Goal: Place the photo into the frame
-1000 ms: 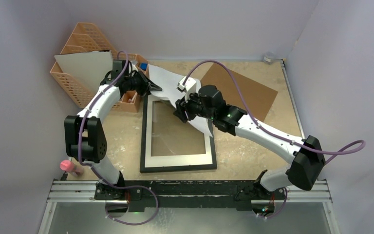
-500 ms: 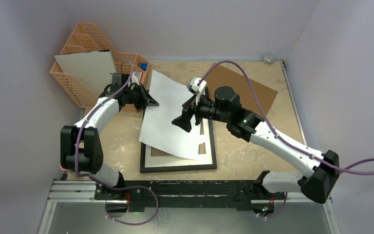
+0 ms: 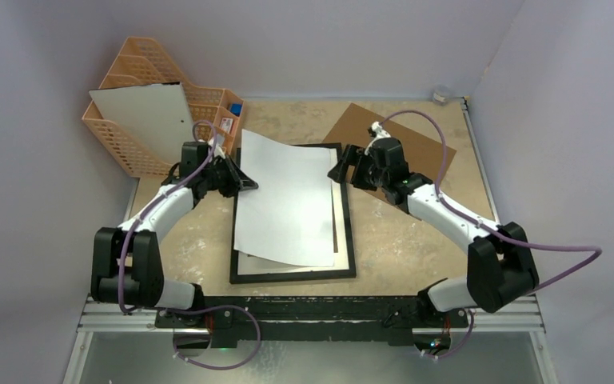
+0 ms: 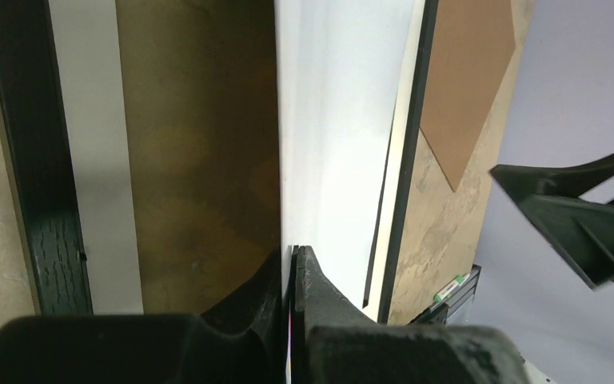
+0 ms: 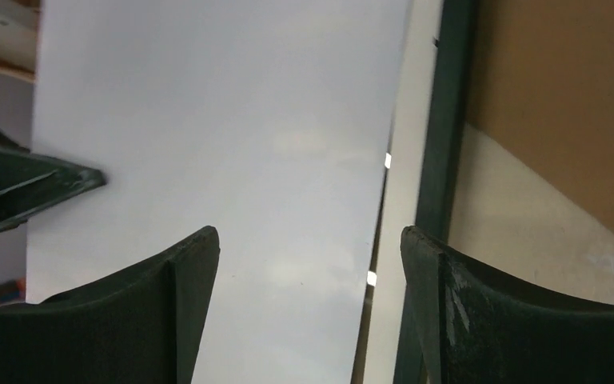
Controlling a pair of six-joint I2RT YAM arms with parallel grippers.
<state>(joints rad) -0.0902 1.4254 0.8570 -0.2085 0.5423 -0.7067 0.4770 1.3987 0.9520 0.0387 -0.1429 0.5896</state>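
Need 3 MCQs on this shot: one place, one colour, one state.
1. Brown board, relative to the frame? A on it; B to its right; C to its left.
2. Frame border colour? A black; B white; C orange.
3. Right gripper, near the photo? A shut empty; B open; C shut on it.
Key: 1B, the board lies right of the frame; 2A, a black border shows round the photo; 3B, its fingers stand apart in the wrist view.
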